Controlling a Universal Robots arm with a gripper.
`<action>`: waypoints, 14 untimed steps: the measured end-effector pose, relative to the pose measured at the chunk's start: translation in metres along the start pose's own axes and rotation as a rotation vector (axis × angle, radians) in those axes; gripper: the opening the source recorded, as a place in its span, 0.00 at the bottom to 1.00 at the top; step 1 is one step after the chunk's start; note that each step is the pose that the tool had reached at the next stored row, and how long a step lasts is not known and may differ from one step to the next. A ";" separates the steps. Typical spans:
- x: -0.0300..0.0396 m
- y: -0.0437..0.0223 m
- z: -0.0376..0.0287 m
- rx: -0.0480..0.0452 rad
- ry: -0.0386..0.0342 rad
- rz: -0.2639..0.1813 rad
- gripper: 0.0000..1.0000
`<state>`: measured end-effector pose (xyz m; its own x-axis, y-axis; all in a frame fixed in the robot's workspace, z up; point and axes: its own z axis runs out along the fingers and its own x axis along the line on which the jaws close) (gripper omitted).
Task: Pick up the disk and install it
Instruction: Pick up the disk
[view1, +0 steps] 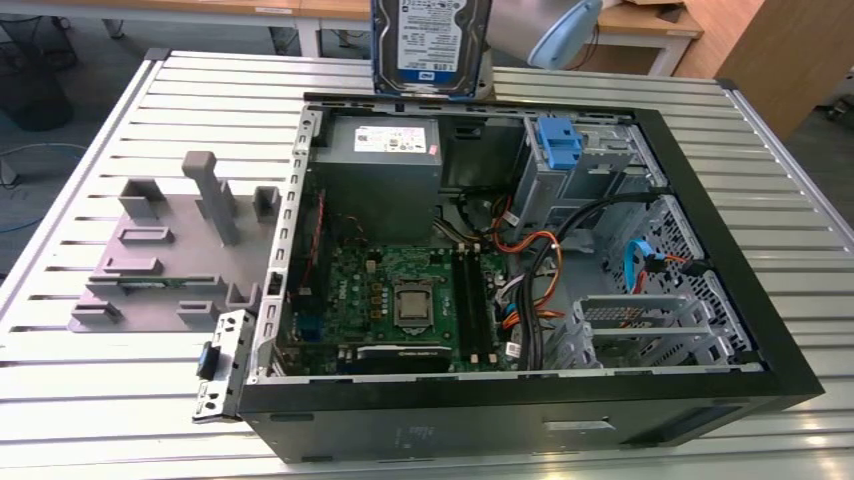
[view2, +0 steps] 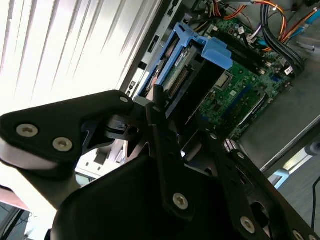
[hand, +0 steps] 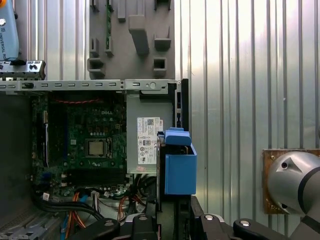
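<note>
A slatted metal table (view1: 107, 400) stands before wooden desks (view1: 654, 22) on grey floor (view1: 20, 200).

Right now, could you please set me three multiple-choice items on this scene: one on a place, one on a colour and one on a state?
1. Where is the disk?
A. Flat on the table
B. Raised over the power supply end of the computer case
C. Seated inside the case

2. What colour is the carrier round the disk?
A. Red
B. Yellow
C. Blue

3. How is the computer case?
A. Open, with the motherboard showing
B. Closed by a side panel
C. Standing upright

Answers:
1 B: the exterior view shows the disk up in the air above the power supply, and the second wrist view shows the tool gripping it.
2 C: the plastic frame is blue in both wrist views.
3 A: the case lies on its side with its boards and cables bare.
</note>
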<state>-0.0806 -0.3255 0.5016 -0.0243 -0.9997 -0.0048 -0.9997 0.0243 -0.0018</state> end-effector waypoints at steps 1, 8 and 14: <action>0.0000 -0.0012 0.0000 0.0000 0.0000 0.000 0.35; -0.0003 -0.0102 0.0000 0.0000 0.0000 0.000 0.35; -0.0004 -0.0160 0.0000 0.0000 0.0000 0.000 0.35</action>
<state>-0.0646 -0.3255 0.5016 -0.0243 -0.9997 -0.0048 -0.9997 0.0243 -0.0018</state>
